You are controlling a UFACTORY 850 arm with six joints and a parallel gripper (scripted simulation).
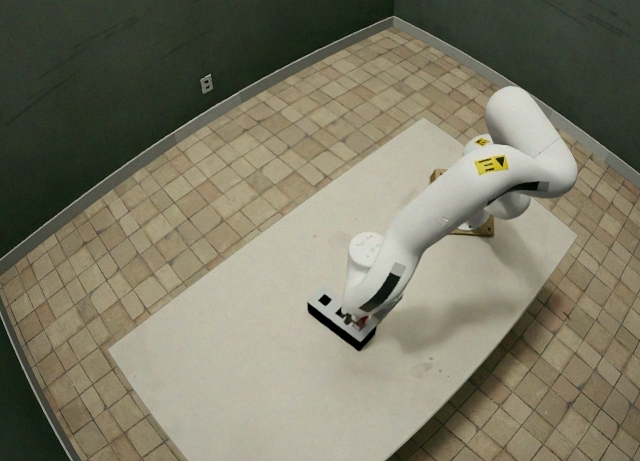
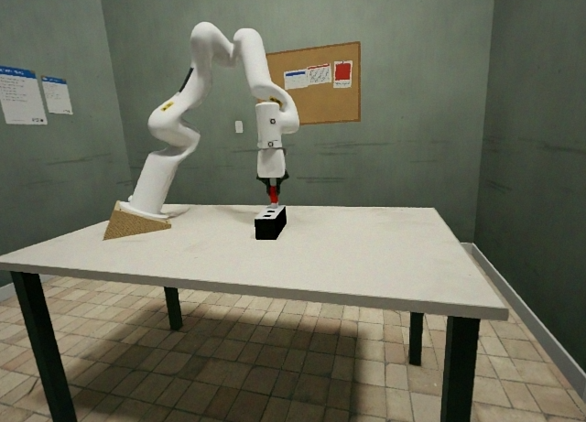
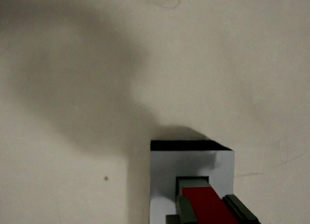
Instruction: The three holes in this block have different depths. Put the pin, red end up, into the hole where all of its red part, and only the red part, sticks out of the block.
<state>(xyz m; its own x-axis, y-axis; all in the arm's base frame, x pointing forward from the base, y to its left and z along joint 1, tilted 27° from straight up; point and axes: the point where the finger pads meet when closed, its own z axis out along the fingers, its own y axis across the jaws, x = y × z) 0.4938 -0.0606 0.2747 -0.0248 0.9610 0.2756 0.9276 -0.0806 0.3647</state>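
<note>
Exterior view, pin (image 1: 363,320) (image 2: 273,194) (image 3: 208,205): red end up, its grey lower part at the block's end hole
Your gripper (image 1: 354,319) (image 2: 273,187) (image 3: 203,217): closed on the pin, above the block (image 1: 330,318) (image 2: 267,228) (image 3: 162,185)
Pin's axis: roughly upright over the block; judge seating depth before you release

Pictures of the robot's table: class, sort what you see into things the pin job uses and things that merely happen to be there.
Used in the job:
- red-and-grey square pin
- black block with pale top and three holes
- dark-fingered claw

Merely there:
- brown pinboard with papers
- white wall socket
</note>
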